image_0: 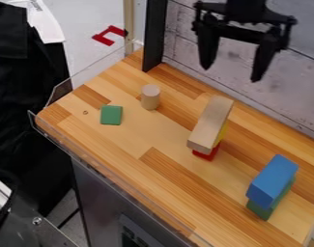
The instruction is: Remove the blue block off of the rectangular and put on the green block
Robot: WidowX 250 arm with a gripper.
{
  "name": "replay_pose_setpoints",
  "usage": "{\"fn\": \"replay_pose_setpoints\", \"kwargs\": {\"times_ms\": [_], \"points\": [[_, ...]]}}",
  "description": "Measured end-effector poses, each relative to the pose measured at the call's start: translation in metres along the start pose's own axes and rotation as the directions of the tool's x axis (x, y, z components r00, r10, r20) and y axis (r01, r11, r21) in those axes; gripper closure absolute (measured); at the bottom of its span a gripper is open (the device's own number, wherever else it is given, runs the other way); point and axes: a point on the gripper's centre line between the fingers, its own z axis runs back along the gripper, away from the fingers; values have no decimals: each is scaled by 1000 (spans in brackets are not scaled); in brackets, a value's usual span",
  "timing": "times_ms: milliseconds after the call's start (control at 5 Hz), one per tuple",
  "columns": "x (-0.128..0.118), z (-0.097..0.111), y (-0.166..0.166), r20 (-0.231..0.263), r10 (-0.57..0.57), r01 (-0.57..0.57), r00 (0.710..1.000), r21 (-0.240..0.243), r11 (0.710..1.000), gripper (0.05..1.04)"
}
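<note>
At the left of the frame, a green square [111, 115] lies flat on the table [152, 169], its face matte and plain. Right of it, the peg [150, 97] stands upright, a smooth, pale wooden cylinder. Near the middle is the plank [208, 125], a long, square-edged bar of bare light wood, raised on a red block [205, 154] and a yellow block [221, 133]. The table itself is varnished wood in strips of honey and darker brown.

At the upper right hangs the hand [231, 75], dark and hard-edged, well above the table. Its two tapering fingers are spread wide with nothing between them.

At the lower right, the blue block [273, 179], a smooth painted oblong, rests lengthwise on the green block [261, 211], which shows beneath it.

The blue block is off the plank and on a green piece, so if the plank is the rectangular one and this green block the goal, the job looks done, with nothing left to place. If the green square is meant instead, the whole lift and transfer remains; the picture alone cannot settle which.
</note>
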Motion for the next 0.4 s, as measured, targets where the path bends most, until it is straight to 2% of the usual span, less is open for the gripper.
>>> {"fn": "replay_pose_setpoints", "kwargs": {"times_ms": [400], "points": [[2, -15, 11, -42, 15, -14, 999, 12, 1000, 85]]}}
